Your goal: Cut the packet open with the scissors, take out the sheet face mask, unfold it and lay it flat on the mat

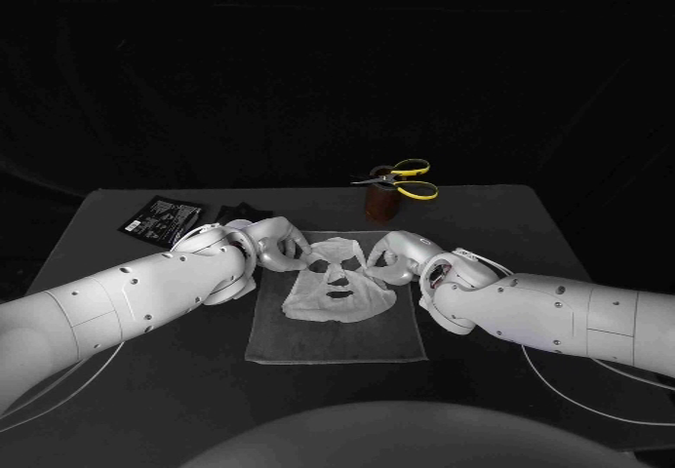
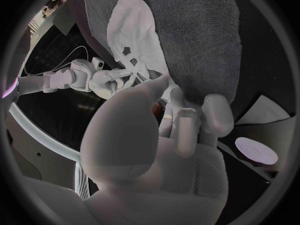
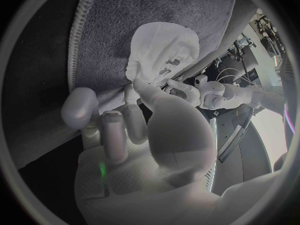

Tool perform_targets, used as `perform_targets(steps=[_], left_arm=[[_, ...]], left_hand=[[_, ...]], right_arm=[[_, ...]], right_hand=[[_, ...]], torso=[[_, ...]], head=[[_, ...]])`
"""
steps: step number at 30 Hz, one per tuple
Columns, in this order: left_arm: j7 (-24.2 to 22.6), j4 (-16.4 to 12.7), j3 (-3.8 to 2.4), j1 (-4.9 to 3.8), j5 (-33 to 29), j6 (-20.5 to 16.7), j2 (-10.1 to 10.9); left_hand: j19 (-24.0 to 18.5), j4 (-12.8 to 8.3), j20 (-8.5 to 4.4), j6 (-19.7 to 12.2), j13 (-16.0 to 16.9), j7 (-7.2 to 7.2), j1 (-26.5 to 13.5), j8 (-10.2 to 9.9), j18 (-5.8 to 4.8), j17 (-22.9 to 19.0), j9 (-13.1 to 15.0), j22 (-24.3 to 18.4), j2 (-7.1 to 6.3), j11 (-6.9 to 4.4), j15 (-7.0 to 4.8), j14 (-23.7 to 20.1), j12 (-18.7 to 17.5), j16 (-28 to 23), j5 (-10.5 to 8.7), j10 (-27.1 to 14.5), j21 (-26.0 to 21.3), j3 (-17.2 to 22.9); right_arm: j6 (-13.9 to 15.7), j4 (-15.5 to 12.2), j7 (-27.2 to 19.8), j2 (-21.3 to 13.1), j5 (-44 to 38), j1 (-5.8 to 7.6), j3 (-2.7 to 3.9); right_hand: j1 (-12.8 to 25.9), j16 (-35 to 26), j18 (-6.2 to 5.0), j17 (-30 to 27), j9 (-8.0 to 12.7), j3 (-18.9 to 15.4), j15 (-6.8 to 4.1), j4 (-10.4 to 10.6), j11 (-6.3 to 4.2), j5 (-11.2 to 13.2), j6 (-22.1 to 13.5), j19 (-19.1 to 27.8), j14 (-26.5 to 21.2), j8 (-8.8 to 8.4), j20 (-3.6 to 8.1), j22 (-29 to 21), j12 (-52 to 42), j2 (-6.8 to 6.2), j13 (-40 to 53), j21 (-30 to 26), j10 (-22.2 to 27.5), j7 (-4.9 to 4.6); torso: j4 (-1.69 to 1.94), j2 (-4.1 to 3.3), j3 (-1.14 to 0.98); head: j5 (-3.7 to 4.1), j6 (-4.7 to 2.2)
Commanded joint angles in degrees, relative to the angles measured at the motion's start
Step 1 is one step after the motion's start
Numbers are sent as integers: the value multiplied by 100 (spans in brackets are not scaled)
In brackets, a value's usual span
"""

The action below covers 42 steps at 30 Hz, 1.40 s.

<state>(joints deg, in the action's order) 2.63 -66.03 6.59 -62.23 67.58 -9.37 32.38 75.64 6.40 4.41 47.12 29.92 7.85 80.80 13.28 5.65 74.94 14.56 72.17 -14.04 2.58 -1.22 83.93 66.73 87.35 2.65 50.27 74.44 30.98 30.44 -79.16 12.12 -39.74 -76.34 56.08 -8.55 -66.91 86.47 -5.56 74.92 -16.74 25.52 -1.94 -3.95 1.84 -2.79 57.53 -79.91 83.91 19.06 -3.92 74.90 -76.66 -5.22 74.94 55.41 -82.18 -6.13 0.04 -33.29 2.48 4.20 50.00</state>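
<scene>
The sheet face mask point(image 1: 335, 288) is open and lies on the grey mat point(image 1: 337, 341) in the middle of the black tabletop point(image 1: 535, 234). You can see its eye holes, its nose hole and its mouth hole. Its top is near the far edge of the mat. Its bottom edge looks a bit bumpy, not all smooth.

The left robot hand point(image 1: 271, 244) is at the top corner of the mask on its own side. Its thumb and fingers come together on the edge of the mask and pinch it. The right robot hand point(image 1: 395, 256) is at the other top corner and pinches the mask there in the same way. The two robot hands are near each other, with the top of the mask between them.

The left wrist view shows the left robot hand point(image 2: 156, 150) from behind, with the white mask point(image 2: 134, 35) on the mat point(image 2: 200, 35) past its fingers and the right robot hand point(image 2: 106, 80) across from it. In the right wrist view, the right robot hand point(image 3: 144, 150) has its thumb tip on the edge of the mask point(image 3: 162, 50).

The black packet point(image 1: 162, 216) lies flat on the far left part of the tabletop, apart from the mat. The scissors point(image 1: 401, 178) have yellow handles. They rest at the top of a brown holder point(image 1: 379, 204) at the far side of the tabletop, behind the mat.
</scene>
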Motion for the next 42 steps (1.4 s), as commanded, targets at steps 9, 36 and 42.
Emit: perform_targets(steps=[9,36,42], left_arm=[[29,-10,6,7,-41,78,-6],[57,1,7,7,-49,112,9],[66,0,7,7,-49,110,12]], left_hand=[[21,-25,33,-7,11,29,42,-26,-51,521,-5,10,41,23,43,204,24,22,13,-20,37,-3],[36,-32,38,-9,82,34,52,-35,-56,538,-10,29,42,28,48,212,67,27,13,25,53,-3],[42,-35,39,-11,106,36,55,-39,-58,542,-12,37,42,30,50,213,82,28,13,40,60,-3]], right_arm=[[-16,31,119,17,-188,-14,-10],[240,49,54,-94,-27,-11,-7],[180,126,131,-98,72,-3,-5]], right_hand=[[-257,69,-15,904,-48,291,-116,15,-131,-8,185,-58,481,133,66,756,-212,311,484,171,-147,117],[-178,118,14,1001,-145,813,-132,221,-140,1,126,-102,501,260,102,788,-333,600,624,319,-253,117],[-179,124,19,1013,-161,894,-135,222,-145,1,140,-109,503,286,104,795,-388,602,676,350,-288,123]], torso=[[-4,-2,-4],[-8,0,-5],[-5,3,-5]], head=[[9,0],[28,0],[37,0]])
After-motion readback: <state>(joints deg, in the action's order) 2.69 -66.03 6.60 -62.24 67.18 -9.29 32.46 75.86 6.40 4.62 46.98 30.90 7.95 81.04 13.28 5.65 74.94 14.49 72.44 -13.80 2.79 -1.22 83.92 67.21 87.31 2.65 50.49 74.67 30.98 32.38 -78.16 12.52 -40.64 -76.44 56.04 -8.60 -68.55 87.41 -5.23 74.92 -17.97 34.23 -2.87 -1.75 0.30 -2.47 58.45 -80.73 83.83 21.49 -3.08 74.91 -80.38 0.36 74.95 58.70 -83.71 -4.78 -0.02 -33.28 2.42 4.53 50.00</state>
